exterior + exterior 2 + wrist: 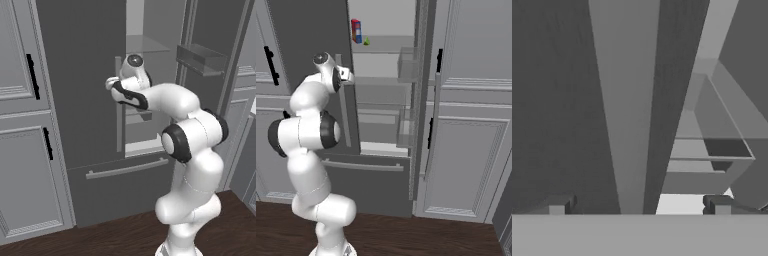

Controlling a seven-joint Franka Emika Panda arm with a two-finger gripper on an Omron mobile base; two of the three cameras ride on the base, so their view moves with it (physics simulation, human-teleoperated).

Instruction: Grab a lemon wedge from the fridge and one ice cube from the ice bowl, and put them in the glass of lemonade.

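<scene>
Hand view: fingers [557, 206] spread, empty.

No legible text anywhere.

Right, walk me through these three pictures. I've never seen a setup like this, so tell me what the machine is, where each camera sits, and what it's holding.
The white jointed machine is a robot arm on a base that can drive, in a computer-rendered kitchen. Two pictures come from cameras on that base, behind the arm, one to its left and one to its right. The third comes from a camera on the hand, looking along the claw, whose two dark tips poke up at the bottom.

The arm faces a tall dark grey fridge. Its right door is swung open and its left door is shut. The claw is open, in front of the left door's long handle, and holds nothing.

On a fridge shelf stand a red and blue carton and, beside it, a tiny yellow-green lemon wedge.
</scene>
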